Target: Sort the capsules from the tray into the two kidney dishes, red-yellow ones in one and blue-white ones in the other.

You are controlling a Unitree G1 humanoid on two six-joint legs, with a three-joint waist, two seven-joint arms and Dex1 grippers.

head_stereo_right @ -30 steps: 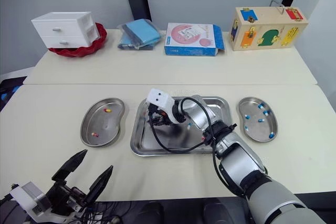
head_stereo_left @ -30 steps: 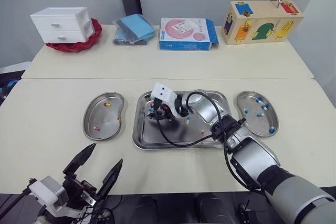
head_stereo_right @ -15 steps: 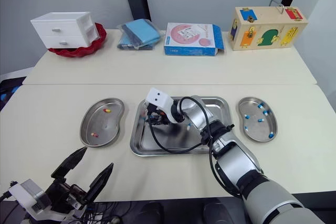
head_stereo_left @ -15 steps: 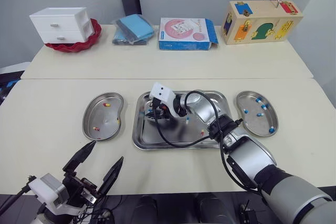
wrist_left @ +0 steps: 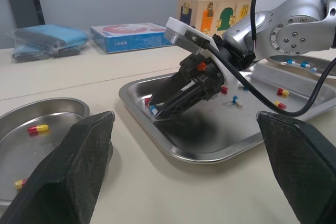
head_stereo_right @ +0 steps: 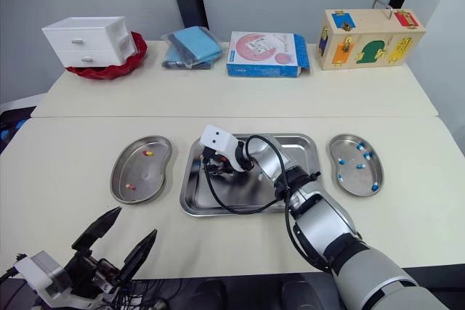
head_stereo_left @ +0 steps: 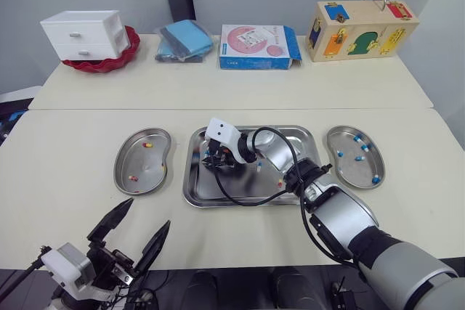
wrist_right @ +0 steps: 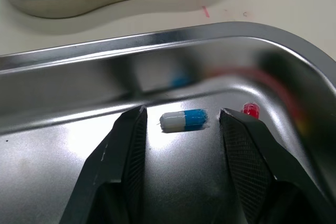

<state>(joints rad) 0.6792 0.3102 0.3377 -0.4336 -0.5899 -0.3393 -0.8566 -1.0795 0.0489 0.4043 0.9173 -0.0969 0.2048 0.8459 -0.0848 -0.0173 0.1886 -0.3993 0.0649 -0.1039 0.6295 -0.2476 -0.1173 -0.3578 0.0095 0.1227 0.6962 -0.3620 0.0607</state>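
The right arm reaches forward and inward, wrist bent so that the right hand (head_stereo_left: 211, 162) tips downward. Its two black fingers (wrist_right: 126, 150) are parted, with a clear gap between the tips. The left hand (head_stereo_left: 144, 217) is held low, well behind the right hand, its fingers (head_stereo_left: 112, 221) spread in a wide V.

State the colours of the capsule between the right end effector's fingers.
Blue-white capsule, best in right wrist view.
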